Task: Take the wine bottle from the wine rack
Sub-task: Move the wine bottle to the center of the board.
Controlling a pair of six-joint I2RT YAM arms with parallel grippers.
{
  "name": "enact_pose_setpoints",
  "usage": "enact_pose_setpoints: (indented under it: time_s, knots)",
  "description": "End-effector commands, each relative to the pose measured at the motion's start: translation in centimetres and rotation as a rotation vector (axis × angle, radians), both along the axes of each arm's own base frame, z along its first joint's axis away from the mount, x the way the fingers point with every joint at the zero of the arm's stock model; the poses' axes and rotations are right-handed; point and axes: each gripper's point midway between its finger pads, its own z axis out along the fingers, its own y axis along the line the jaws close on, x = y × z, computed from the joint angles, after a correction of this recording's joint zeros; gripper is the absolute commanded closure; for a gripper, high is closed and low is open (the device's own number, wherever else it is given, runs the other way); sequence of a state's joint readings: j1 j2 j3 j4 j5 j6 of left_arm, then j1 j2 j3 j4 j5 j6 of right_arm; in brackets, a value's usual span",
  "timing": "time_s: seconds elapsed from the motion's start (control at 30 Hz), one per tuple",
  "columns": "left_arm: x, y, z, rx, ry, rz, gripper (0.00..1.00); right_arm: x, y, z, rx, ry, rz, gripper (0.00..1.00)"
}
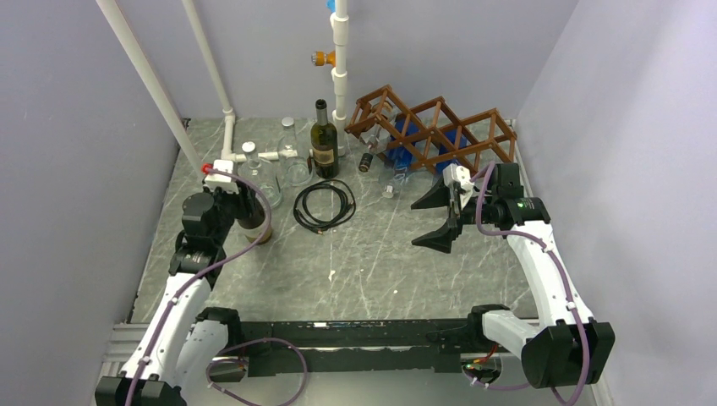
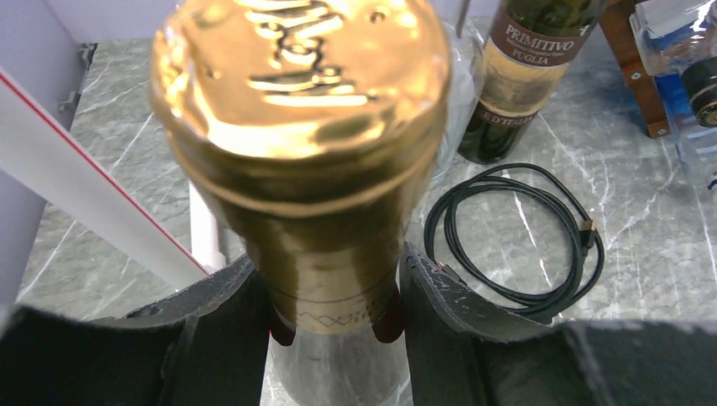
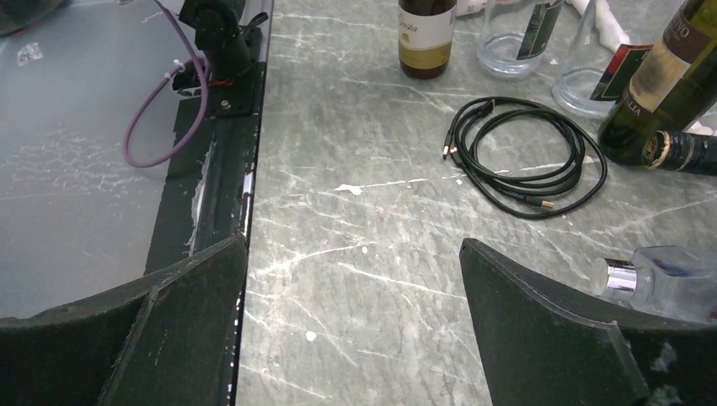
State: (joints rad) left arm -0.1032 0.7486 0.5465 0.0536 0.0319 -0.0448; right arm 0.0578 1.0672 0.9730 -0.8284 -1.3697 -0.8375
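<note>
Here the left gripper (image 2: 334,283) is clamped on the neck of the wine bottle (image 2: 304,152), upright between its fingers, well apart from the wine rack (image 1: 435,127); removal looks done, release remains. The right gripper (image 1: 417,225) hangs agape, empty.

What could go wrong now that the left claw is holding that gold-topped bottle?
1. The left gripper pinches the wine bottle only at its smooth foil neck, so it might slip or tilt when moved.
2. Clear glass bottles stand close beside it; a swing could knock them over.
3. The open right gripper hovers near a small clear bottle lying on the table and could bump it.
</note>
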Motion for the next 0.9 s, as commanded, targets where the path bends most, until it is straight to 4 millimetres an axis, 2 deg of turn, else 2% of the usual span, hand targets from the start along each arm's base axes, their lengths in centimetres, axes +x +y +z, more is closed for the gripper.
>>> enact_pose_setpoints:
  time_s: [0.0,0.37,0.63,0.73,0.87]
  knots:
    - [0.3,0.9,12.2,-0.007,-0.367,0.017,1.0,0.2,0.1,0.5,0.019,-0.05,0.015,0.0]
    - [1.6,4.8,12.6,0.042,-0.375,0.154,1.0,0.2,0.0,0.4,0.018,-0.049,0.013,0.0]
    - [2.4,6.1,12.3,0.042,-0.376,0.194,1.0,0.3,0.0,0.3,0.015,-0.043,0.011,0.0]
    - [2.5,6.9,12.0,0.042,-0.371,0.236,0.89,0.3,0.0,0.3,0.014,-0.045,0.009,0.0]
    - [2.4,7.2,11.4,-0.001,-0.364,0.26,0.69,0.4,0.0,0.2,0.012,-0.043,0.009,0.0]
